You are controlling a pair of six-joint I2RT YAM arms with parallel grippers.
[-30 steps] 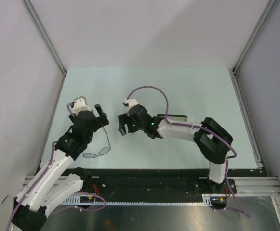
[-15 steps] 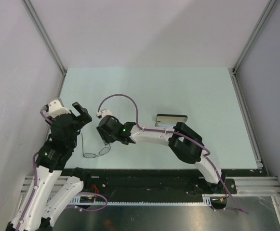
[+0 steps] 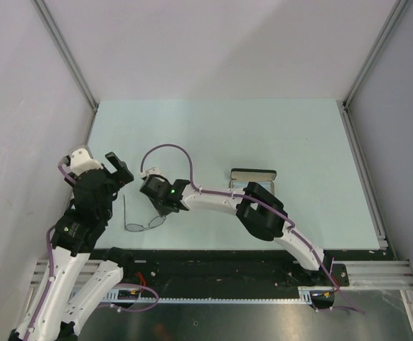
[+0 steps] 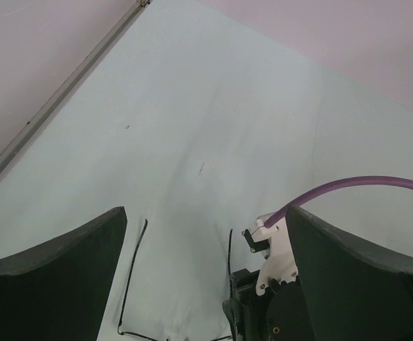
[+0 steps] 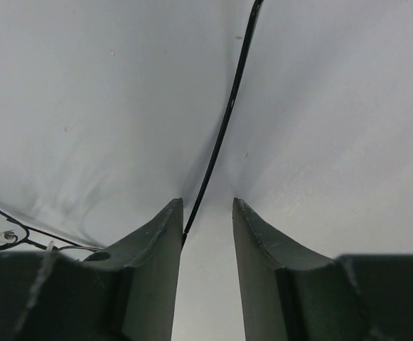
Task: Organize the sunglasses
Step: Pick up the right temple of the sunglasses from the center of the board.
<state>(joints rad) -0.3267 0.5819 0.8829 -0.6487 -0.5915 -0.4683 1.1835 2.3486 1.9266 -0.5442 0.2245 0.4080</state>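
Pale table (image 3: pixel 263 135), grey walls. Right gripper (image 5: pixel 207 204) reaches across to near left, low over sunglasses (image 3: pixel 143 224). Jaws narrowly parted, straddling right-hand temple (image 5: pixel 227 121), not yet pinching. Left gripper (image 4: pixel 206 213) raised just left of frame, spread wide, empty. Case (image 3: pixel 254 174) well apart, to right. Step, as judged: grasping temple for folding. Next: close gently on thin wire, swing temple inward.

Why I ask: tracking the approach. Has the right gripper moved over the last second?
Yes. The right gripper has swung left, away from the black case and over a temple of the sunglasses.
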